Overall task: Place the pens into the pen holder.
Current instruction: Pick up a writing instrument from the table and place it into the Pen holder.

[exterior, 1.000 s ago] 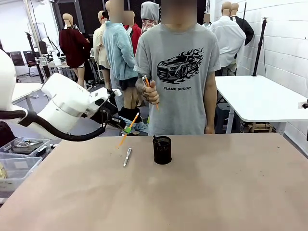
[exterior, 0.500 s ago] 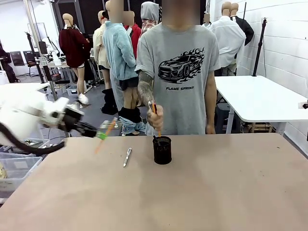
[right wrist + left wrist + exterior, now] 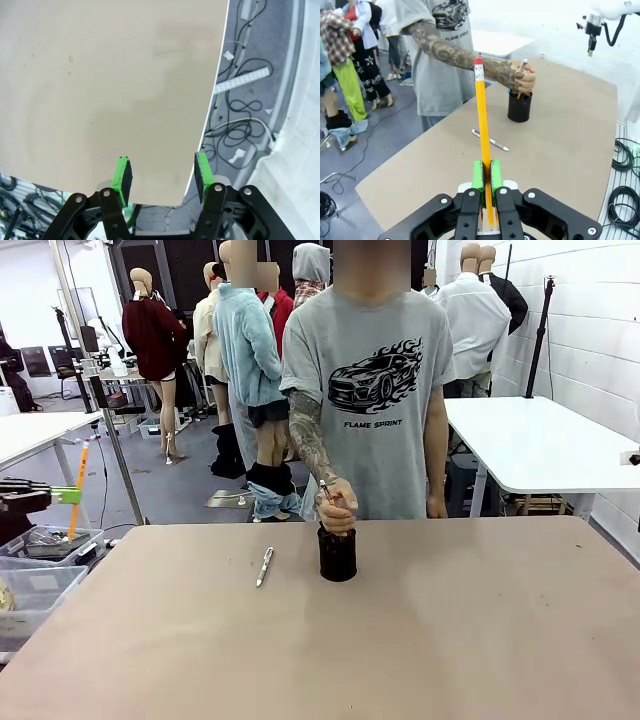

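My left gripper [image 3: 485,176] is shut on the long yellow-orange pencil [image 3: 482,135], which stands upright between the green pads. In the front view that gripper [image 3: 68,496] sits at the far left, off the table, with the pencil [image 3: 79,490] hanging through it. The silver-white pen [image 3: 264,566] lies on the table left of the black mesh pen holder [image 3: 337,554]. A person's hand [image 3: 337,506] holds pens over the holder's mouth. From the left wrist the holder [image 3: 519,105], the pen [image 3: 490,141] and the hand [image 3: 518,79] show too. My right gripper [image 3: 161,175] is open over a table edge.
Clear plastic bins [image 3: 35,570] stand off the table's left side. A white table [image 3: 540,445] is at the back right. Cables [image 3: 240,125] lie on the floor beyond the table edge under my right gripper. The tan tabletop [image 3: 400,640] is bare in front of the holder.
My left arm has swung left and back off the table with the pencil. The person's hand has come down from chest height onto the pen holder with pens.
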Motion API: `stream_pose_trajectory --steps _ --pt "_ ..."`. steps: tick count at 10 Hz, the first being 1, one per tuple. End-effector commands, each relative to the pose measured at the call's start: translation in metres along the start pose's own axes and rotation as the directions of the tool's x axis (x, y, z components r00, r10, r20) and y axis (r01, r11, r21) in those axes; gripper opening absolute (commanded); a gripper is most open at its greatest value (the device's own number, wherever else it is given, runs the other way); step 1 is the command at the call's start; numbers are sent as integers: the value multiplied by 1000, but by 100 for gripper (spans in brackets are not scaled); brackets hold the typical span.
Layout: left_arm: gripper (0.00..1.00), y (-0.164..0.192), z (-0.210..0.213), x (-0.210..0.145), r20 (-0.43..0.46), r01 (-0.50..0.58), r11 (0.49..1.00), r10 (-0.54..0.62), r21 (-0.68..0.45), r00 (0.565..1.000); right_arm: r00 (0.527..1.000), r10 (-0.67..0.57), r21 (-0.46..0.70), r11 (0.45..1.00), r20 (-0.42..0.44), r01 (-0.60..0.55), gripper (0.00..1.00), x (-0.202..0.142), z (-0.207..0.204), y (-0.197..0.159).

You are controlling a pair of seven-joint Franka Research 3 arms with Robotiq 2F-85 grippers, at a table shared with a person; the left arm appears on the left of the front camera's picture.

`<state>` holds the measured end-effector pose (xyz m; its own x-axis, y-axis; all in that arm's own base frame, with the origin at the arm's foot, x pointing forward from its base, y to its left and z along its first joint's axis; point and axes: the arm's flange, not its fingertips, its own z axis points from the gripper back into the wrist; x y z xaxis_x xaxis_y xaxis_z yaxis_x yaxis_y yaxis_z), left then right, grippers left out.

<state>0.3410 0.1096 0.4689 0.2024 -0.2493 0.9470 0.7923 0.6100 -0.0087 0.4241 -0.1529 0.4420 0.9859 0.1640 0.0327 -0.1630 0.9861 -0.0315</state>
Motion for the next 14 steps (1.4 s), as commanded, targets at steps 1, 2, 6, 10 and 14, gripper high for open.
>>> stream_pose_trajectory --steps 1,2,6,10,14 --pt "0 1 -39 -10 38 -5 997 8 -79 999 1000 6 -27 1000 -2 -6 64 0 -2 0" --pt "0 6 -57 -5 59 9 991 -2 -134 998 1000 6 -27 1000 -2 -6 64 0 -2 0" --pt "0 23 -149 37 133 109 833 -42 -542 990 1000 6 -27 1000 -2 -6 64 0 -2 0" --pt "0 0 -191 54 144 116 784 -35 -610 989 1000 6 -27 1000 -2 -6 64 0 -2 0" --pt "0 0 -259 58 279 198 685 8 -701 960 1000 6 -27 1000 -2 -6 64 0 -2 0"
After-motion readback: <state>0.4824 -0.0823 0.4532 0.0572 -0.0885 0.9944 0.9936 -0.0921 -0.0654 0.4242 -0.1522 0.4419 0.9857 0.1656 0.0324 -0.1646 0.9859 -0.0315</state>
